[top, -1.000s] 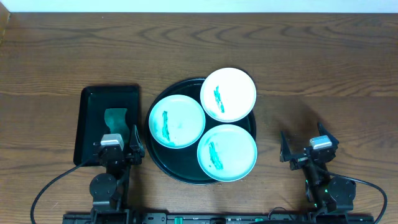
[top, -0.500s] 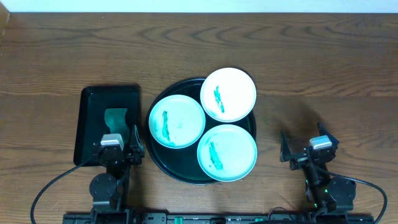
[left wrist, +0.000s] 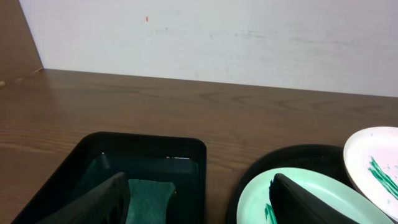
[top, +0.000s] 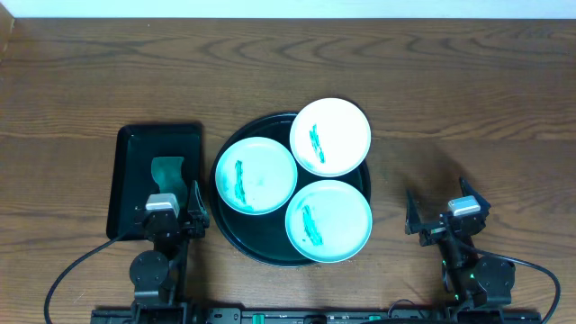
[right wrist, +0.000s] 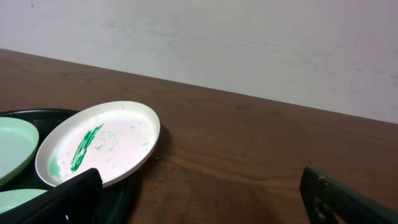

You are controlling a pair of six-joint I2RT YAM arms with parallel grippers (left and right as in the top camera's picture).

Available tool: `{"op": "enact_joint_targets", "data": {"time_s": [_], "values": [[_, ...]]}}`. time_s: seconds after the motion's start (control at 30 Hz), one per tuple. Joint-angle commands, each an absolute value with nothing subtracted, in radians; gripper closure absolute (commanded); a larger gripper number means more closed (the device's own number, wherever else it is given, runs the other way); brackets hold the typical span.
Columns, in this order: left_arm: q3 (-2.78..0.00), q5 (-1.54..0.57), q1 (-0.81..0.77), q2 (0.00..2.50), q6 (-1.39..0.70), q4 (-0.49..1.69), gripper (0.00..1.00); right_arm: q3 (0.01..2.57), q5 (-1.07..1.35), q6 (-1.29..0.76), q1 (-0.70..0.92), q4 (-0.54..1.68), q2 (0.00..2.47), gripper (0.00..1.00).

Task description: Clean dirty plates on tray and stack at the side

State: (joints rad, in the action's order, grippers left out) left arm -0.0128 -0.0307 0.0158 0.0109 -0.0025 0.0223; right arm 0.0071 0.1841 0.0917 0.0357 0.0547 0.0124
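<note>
The round dark tray sits mid-table and holds three plates, each with a teal smear. A white plate overhangs the tray's far right rim, a mint plate lies at its left, and another mint plate lies at the near right. My left gripper stands open at the near left, over the near end of a rectangular tray, empty. In the left wrist view the left gripper's right finger lies across the mint plate. My right gripper stands open over bare wood right of the tray; from its wrist the white plate lies ahead to the left.
A smaller rectangular black tray lies left of the round tray, with a folded green cloth in it; the left wrist view shows this cloth between the fingers. A pale wall runs along the table's far edge.
</note>
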Motion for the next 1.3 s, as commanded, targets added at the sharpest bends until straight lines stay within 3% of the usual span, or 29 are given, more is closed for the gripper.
{"op": "enact_joint_targets", "data": {"time_s": [0.0,1.27], "values": [[-0.004,-0.010,0.016,0.006,0.007,0.071,0.28,0.006,0.192,0.091,0.026,0.056,0.007,0.01],[-0.074,-0.005,0.016,0.006,0.007,0.067,0.28,0.041,0.216,0.091,0.026,0.038,0.007,0.01]]}}
